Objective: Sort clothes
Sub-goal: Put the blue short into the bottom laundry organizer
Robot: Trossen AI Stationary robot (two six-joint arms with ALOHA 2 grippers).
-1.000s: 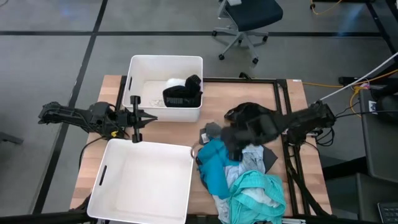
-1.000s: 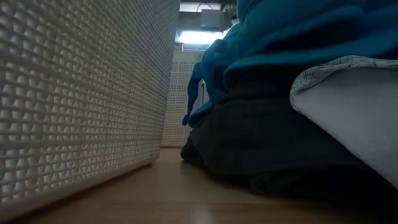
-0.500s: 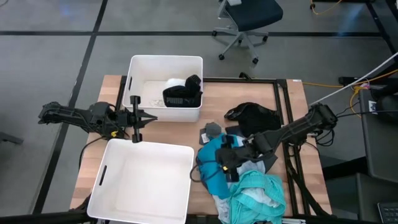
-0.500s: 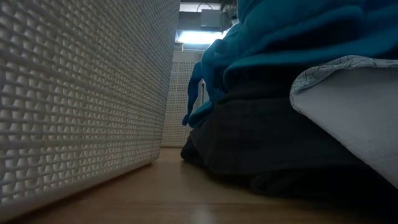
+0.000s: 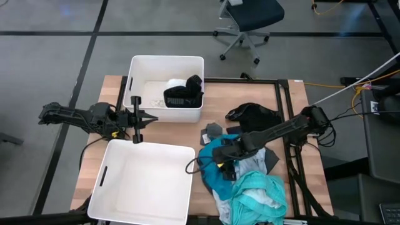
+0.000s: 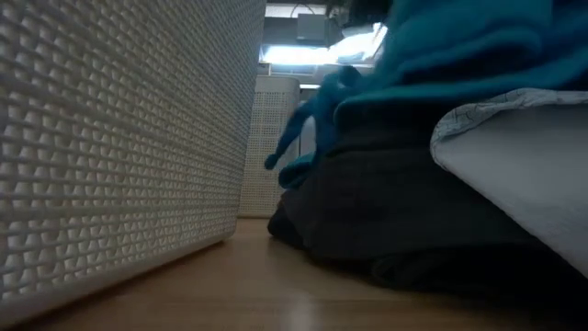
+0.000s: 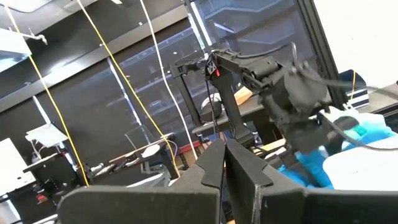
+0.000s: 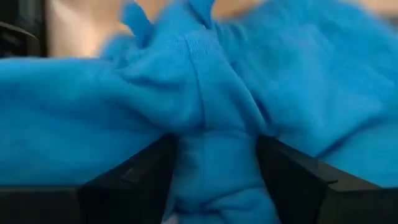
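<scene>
The clothes lie in a pile (image 5: 247,181) at the table's near right. It holds a bright blue garment (image 5: 212,175), a teal one (image 5: 259,194) and grey and white pieces. A black garment (image 5: 253,115) lies apart, farther back. My right gripper (image 5: 220,161) stands open and points steeply down into the blue garment (image 8: 205,74). In the low view that garment (image 6: 459,46) tops a dark one (image 6: 386,211). My left gripper (image 5: 139,119) is shut and hovers between the two bins, touching nothing. My right gripper comes from above, slanting from the table's right, with its open fingers (image 8: 134,177) sunk into the bright blue garment. A raised fold of the cloth (image 8: 214,149) stands between the two fingers. The garment still lies on the pile.
A white bin (image 5: 165,69) at the far left holds a black PUMA garment (image 5: 183,98) and a white piece. A larger white bin (image 5: 144,187) stands at the near left; its wall (image 6: 110,138) fills the low view's left. An office chair stands beyond the table.
My right gripper has sunk and tipped further downward, going toward the table's near left edge until its open fingers reached the bright blue garment. The top of that garment has been pushed and has changed shape.
</scene>
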